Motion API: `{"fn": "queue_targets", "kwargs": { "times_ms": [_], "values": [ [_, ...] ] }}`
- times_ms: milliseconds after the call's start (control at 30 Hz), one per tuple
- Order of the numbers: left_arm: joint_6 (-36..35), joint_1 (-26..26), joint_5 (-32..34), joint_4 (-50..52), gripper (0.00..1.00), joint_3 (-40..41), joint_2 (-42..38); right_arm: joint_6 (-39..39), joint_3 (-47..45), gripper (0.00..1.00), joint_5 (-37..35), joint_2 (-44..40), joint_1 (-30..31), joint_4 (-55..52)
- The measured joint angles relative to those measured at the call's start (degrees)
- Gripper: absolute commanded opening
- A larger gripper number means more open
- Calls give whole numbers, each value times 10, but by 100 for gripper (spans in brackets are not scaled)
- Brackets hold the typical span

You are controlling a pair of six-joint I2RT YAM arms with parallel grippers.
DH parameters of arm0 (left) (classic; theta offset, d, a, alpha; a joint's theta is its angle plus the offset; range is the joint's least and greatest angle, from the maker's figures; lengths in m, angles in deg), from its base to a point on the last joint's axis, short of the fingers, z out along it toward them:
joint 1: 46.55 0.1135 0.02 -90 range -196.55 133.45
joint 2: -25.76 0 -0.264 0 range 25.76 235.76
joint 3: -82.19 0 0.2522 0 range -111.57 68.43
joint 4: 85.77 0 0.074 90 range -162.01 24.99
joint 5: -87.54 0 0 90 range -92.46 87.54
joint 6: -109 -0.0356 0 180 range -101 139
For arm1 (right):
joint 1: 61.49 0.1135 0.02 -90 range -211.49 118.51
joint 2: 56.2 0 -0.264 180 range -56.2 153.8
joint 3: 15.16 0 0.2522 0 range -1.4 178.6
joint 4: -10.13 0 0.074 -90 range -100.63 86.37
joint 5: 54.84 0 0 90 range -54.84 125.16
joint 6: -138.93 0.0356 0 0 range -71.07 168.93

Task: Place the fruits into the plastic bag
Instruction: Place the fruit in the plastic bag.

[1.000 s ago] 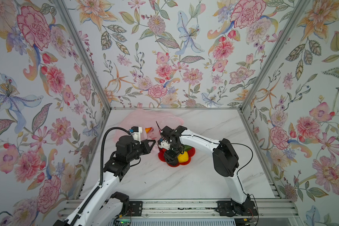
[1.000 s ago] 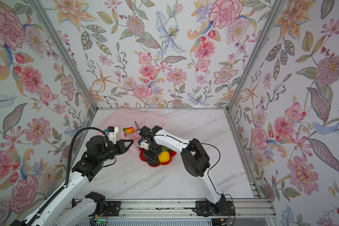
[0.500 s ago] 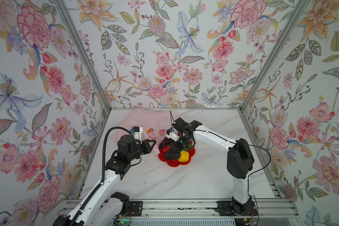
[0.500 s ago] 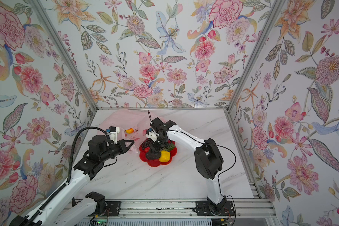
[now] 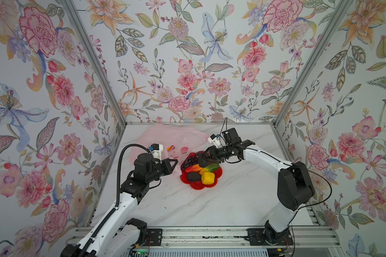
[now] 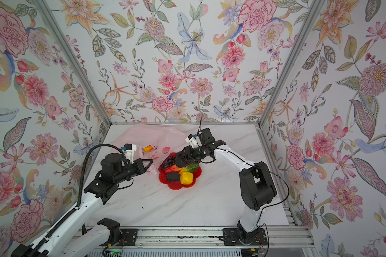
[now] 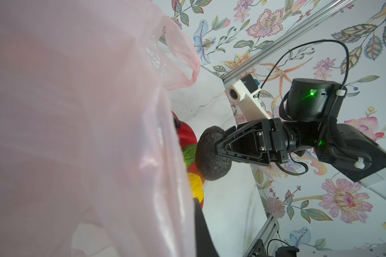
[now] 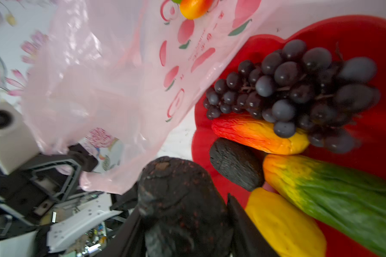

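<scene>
Aluminium rail point(image 5: 198, 235) runs along the near edge, both arm bases mounted on it. White marble-look tabletop point(image 5: 210, 207) beyond it, faint grey veins.

Left fingers point(image 5: 172, 163) together, pinching the edge of the translucent pale pink plastic carrier bag point(image 5: 165, 138); that edge is raised off the tabletop.

Red flower-shaped plate point(image 5: 195, 186) just beside the bag, mid-tabletop. On it: yellow lemon point(image 5: 207, 178), dark avocado point(image 5: 192, 177), red-yellow mango point(image 5: 193, 167), green-orange long piece point(image 5: 212, 167), purple grape bunch point(image 5: 188, 160).

Right fingers point(image 7: 226, 139) clamped on a second dark avocado point(image 7: 210, 155), held above the plate's far side.

Bag sprawls toward the far left corner. Small orange-red fruit point(image 5: 170, 147) sits at it; inside or on top, can't tell.

Floral wallpaper walls point(image 5: 187, 66) close off left, back and right, with aluminium corner posts point(image 5: 94, 62) at the joins.
</scene>
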Motion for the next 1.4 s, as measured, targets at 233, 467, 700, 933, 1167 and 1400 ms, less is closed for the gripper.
{"fn": "queue_targets", "kwargs": {
  "times_ms": [233, 467, 700, 933, 1167, 1400],
  "values": [
    [0, 0, 0, 0, 0, 0, 0, 207, -28, 52, 35, -3, 7, 213],
    [0, 0, 0, 0, 0, 0, -1, 329, -27, 52, 7, 30, 47, 323],
    [0, 0, -1, 0, 0, -1, -1, 416, 11, 51, -53, 111, 105, 371],
    [0, 0, -5, -4, 0, -8, -1, 466, 87, 51, -90, 189, 133, 393],
    [0, 0, -19, -19, 0, -9, 3, 520, 143, 51, -115, 252, 134, 426],
    [0, 0, -34, -28, 0, -10, 19, 552, 209, 52, -127, 315, 140, 436]
  ]
}}
